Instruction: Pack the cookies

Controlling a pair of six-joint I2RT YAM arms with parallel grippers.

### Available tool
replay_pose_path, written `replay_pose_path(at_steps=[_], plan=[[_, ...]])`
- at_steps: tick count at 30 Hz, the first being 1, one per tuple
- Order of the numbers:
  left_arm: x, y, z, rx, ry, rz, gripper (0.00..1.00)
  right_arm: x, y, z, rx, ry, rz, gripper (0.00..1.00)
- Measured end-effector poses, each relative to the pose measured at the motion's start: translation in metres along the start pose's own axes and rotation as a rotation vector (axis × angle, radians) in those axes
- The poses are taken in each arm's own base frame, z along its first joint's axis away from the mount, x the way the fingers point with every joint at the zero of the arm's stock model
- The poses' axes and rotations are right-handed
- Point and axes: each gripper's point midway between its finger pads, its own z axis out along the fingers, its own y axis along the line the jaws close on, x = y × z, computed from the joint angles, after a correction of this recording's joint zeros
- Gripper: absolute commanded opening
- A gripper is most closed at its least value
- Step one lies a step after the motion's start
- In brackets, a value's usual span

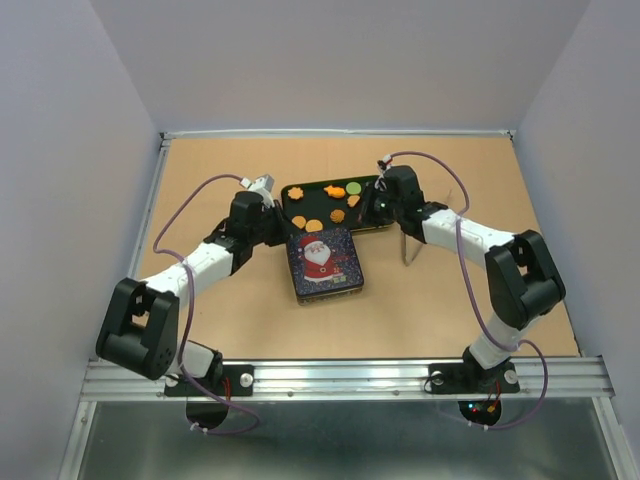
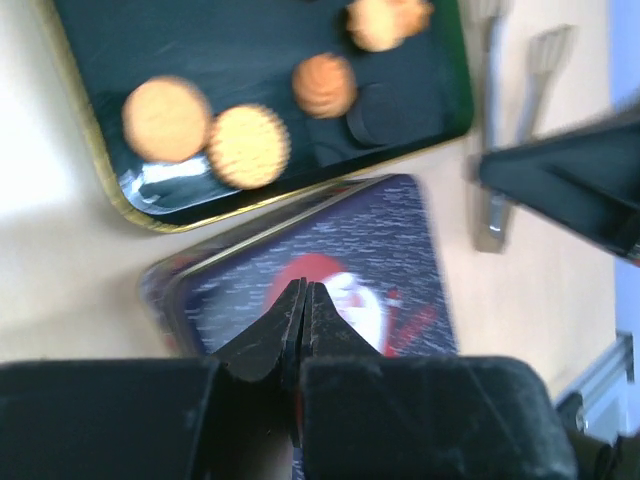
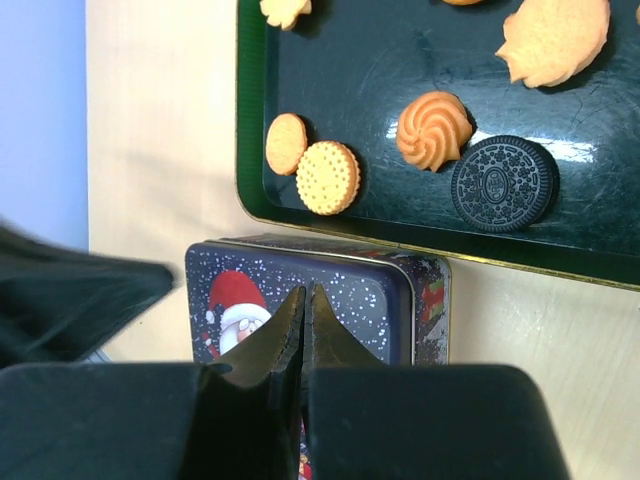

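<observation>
Left gripper (image 2: 303, 292) and right gripper (image 3: 305, 295) are hovering pinched shut, empty, near the Santa tin (image 1: 323, 264) beside the cookies (image 3: 328, 177).

**Hard to See**

The left wrist view is all fuzzy. The cookies (image 2: 165, 118) look like soft blobs. The tray (image 2: 230, 50) runs off the picture at 12 o'clock. The left gripper (image 2: 303, 292) hides part of the Santa tin (image 2: 390, 260) at 6 o'clock. In the right wrist view, the right gripper (image 3: 305, 295) covers half of Santa, also at 6 o'clock. From above, the cookies are small, but I can tell their shapes.
</observation>
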Motion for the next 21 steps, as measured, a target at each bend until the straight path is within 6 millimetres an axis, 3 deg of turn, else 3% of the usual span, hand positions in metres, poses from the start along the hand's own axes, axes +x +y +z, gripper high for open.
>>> replay_pose_path(at_steps=[2, 4, 11, 18, 21], plan=[[0.018, 0.029, 0.009, -0.069, 0.026, -0.068, 0.00, -0.003, 0.002, -0.002, 0.000, -0.010, -0.003, 0.00], [0.028, 0.041, 0.015, -0.065, 0.027, -0.142, 0.00, -0.006, 0.004, -0.006, -0.001, -0.023, -0.006, 0.00], [0.015, 0.047, 0.022, -0.030, -0.036, -0.194, 0.00, -0.008, 0.005, -0.012, 0.004, -0.038, -0.017, 0.00], [0.017, 0.058, 0.019, -0.095, -0.005, -0.198, 0.00, -0.005, 0.001, -0.012, 0.020, -0.032, -0.026, 0.00], [-0.003, 0.047, 0.011, -0.099, -0.031, -0.164, 0.00, -0.006, 0.000, -0.013, 0.025, -0.034, -0.043, 0.01]])
